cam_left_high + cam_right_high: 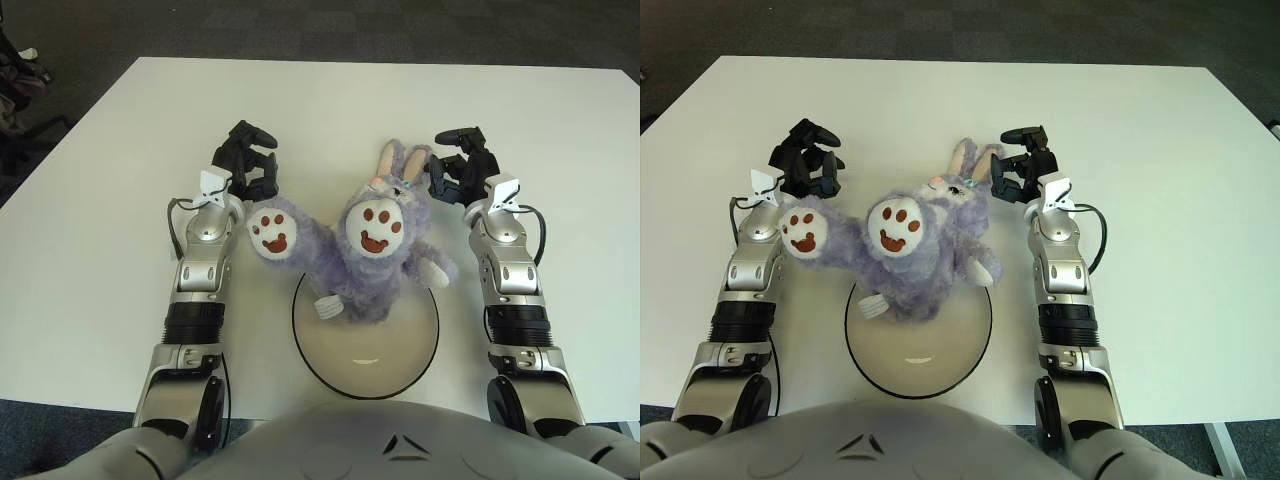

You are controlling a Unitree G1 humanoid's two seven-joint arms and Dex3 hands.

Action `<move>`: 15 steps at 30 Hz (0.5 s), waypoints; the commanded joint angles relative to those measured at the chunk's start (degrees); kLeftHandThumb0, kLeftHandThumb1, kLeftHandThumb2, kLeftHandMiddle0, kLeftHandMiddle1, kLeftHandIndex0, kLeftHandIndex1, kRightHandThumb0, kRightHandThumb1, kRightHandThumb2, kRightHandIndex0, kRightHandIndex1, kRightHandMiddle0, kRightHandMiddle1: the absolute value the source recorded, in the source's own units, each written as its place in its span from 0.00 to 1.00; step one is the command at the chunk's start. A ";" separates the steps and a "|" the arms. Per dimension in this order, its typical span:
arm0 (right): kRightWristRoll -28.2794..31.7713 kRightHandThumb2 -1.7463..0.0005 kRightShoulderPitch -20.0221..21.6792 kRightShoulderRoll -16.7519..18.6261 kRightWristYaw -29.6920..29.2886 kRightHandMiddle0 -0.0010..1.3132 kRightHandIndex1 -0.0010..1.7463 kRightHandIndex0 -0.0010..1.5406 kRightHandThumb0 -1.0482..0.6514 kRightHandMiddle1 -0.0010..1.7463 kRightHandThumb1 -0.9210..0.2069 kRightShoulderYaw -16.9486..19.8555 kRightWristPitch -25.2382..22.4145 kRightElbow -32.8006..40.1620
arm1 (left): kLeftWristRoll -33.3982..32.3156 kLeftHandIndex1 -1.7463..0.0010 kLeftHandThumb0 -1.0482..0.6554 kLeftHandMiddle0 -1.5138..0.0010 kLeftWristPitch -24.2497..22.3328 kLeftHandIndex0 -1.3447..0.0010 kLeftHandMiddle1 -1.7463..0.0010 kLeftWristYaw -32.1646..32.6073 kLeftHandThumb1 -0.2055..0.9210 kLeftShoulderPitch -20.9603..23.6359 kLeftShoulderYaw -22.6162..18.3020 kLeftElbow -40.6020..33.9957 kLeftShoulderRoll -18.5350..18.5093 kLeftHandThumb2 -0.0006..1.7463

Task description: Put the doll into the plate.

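Left eye view: the doll (pixel 375 255), a purple plush rabbit w/ white paw soles, lies on its back across the far rim of the plate (pixel 400 375). Its body covers the plate's far part, while head and ears hang past the rim onto the worktop (pixel 90 250); one leg sticks out to the robot's left, also off the plate. The left robot hand (pixel 245 165) sits just beyond that raised foot, fingers curled, holding nothing. The right robot hand (pixel 462 165) is just beside the ears, fingers bent but apart, nothing in it either. Neither seems to touch the plush, though at the ears it's too close to call for sure.

Step in hand, as I judge it: moving the empty hands beside the doll. The doll is down and roughly in place, approx. half-seated. Next move calls for lifting both hands clear w/o snagging fur, or a nudge toward the robot so head and leg come inside the rim.

Right eye view: same layout. Doll (pixel 910 255) over the plate (pixel 940 375) rim, both hands flanking it, empty.

Writing/brands: none readable. A small white tag shows at the doll's near side, text too small to make out.
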State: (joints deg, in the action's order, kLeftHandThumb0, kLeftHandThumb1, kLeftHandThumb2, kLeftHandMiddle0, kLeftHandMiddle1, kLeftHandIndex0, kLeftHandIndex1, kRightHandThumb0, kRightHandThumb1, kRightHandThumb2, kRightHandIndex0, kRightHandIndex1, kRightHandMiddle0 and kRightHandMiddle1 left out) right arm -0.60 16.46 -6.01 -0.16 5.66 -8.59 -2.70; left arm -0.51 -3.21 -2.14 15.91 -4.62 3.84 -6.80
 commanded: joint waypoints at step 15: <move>1.45 0.56 -1.77 -0.41 -0.26 0.18 0.97 0.17 0.61 0.97 0.16 2.14 -0.81 -1.65 | 1.60 0.00 0.61 0.76 -0.32 0.75 0.00 1.41 0.65 -2.20 0.05 0.54 -0.12 0.62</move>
State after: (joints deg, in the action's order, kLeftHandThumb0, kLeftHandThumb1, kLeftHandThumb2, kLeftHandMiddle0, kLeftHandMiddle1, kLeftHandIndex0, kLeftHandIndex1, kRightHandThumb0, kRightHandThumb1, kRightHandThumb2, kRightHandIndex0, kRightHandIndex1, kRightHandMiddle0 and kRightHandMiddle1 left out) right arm 0.59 15.41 -6.05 0.00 7.25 -8.72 -3.99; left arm 0.52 -3.18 -1.49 14.71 -4.50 4.22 -6.80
